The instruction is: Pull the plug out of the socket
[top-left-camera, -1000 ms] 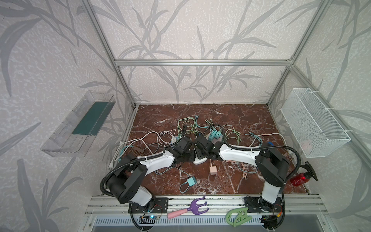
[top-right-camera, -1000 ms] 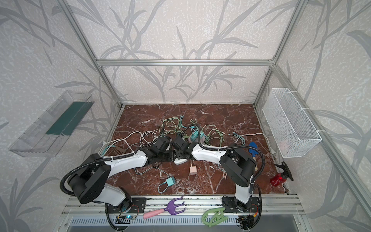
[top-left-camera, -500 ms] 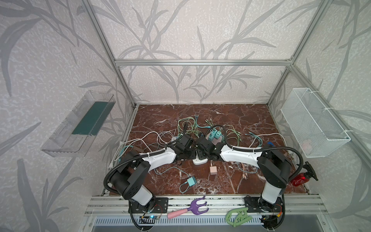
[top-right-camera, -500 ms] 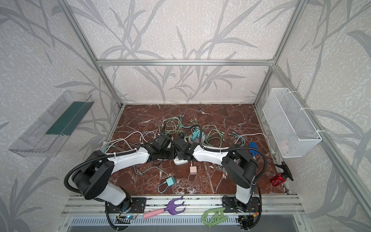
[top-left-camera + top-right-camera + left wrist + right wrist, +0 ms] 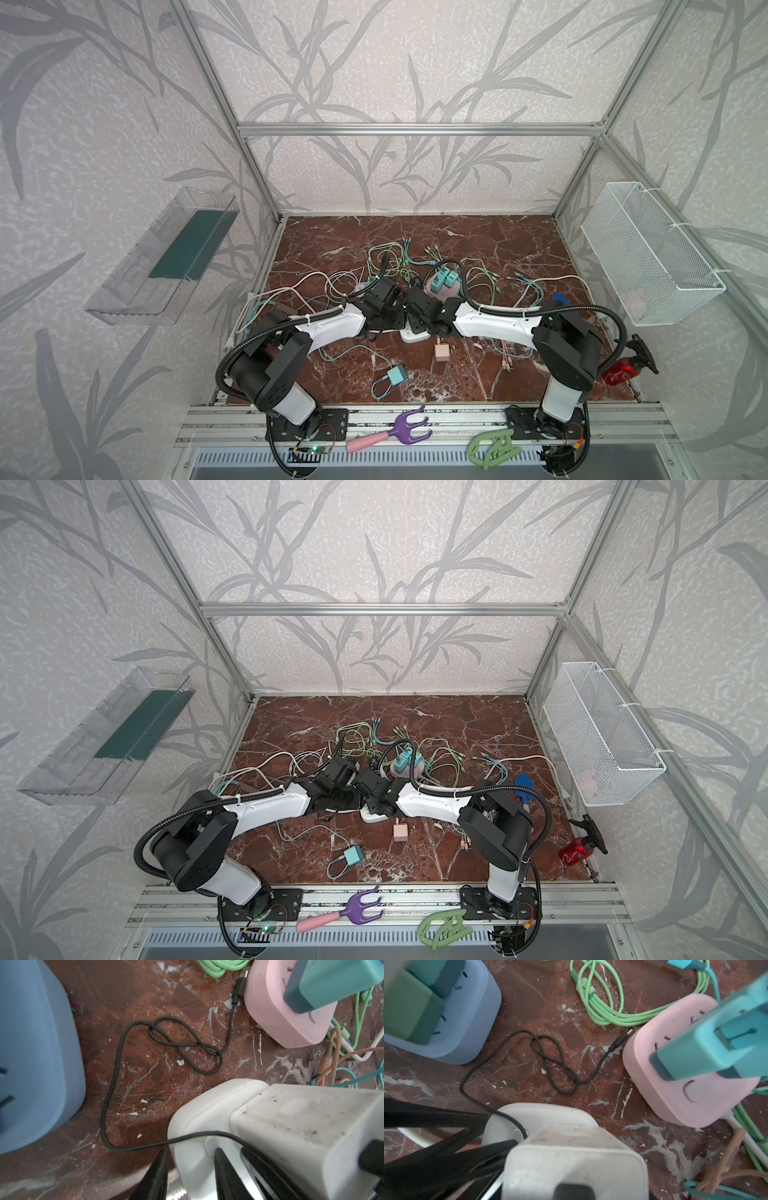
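A white socket [image 5: 413, 336] [image 5: 372, 816] lies on the marble floor where both arms meet. A scuffed white plug [image 5: 571, 1157] [image 5: 301, 1126] stands in the socket [image 5: 195, 1118] [image 5: 542, 1113]. My left gripper [image 5: 192, 1172] [image 5: 397, 321] is shut on the socket's rim, with one finger [image 5: 226, 1172] on its top face and the other outside the wall. My right gripper [image 5: 420, 320] [image 5: 372, 798] is shut on the plug; its fingers are mostly hidden behind the plug in the right wrist view. A thin black cable [image 5: 116, 1076] runs from the plug across the floor.
A pink socket [image 5: 675, 1084] with teal plugs [image 5: 716, 1043] stands close by, and a blue socket [image 5: 463, 1022] with green plugs. Green, white and brown cables lie tangled behind. A loose pink charger [image 5: 441, 353] and a teal one [image 5: 395, 375] lie nearer the front rail.
The left gripper's jaws have narrowed onto the socket's rim and its arm has shifted slightly. The right arm and the plug have shifted slightly too.
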Controlling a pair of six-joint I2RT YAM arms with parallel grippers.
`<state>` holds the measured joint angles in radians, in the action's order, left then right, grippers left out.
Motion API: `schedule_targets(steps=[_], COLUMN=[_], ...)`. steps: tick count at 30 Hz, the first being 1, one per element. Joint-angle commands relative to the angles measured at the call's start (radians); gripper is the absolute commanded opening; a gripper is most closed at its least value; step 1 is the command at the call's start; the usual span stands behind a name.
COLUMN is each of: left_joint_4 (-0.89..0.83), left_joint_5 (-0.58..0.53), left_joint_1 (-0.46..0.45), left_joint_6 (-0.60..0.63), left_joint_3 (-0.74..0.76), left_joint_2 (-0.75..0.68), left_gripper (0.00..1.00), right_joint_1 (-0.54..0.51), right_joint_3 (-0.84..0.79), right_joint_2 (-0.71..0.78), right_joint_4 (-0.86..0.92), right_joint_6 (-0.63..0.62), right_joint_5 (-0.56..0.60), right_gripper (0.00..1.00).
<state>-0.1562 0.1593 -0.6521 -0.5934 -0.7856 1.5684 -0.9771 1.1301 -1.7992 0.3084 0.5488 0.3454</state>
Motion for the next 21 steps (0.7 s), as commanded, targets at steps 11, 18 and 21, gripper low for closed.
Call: schedule_targets(steps=[11,18,21], left_joint_4=[-0.136,-0.137,-0.135], left_joint_5=[-0.049,-0.05,-0.052], left_joint_1=[-0.001,-0.001,-0.002], left_joint_6=[0.025,0.024,0.022], left_joint_3=[0.028,0.029,0.031], left_joint_2=[0.064,0.057,0.048], left_gripper=[0.38,0.38,0.38], right_joint_1=[0.052,0.054,0.055], right_joint_3=[-0.019,-0.003,-0.004], right_joint_2=[0.123,0.121,0.129], right_joint_4=[-0.065,-0.03,-0.015], right_joint_6=[0.031,0.001,-0.014], right_joint_5=[-0.059,-0.065,-0.042], right_gripper=[0.37,0.37,0.37])
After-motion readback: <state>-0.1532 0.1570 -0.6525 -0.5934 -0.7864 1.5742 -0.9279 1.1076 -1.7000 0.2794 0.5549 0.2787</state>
